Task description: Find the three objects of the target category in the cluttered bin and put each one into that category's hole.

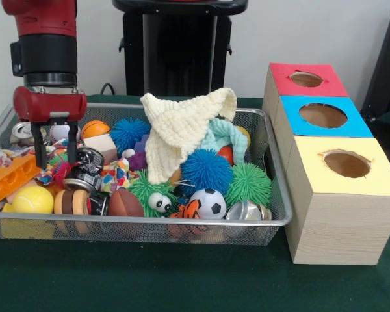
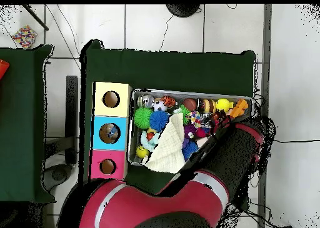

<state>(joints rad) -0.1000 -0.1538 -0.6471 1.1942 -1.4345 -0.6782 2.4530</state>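
tool (image 1: 54, 153) open, empty | hung over bin's (image 1: 273, 188) end | can (image 1: 86, 170) just beside its fingertips

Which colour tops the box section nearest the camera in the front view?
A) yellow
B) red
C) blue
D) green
A: the yellow-topped section sits at the near end of the wooden box, with the blue section behind it and the red section farthest back.

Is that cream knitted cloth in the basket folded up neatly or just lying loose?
Loose. The cream cloth is draped in a crumpled heap over the toys, one corner sticking up, not folded flat; from overhead it sprawls across the basket.
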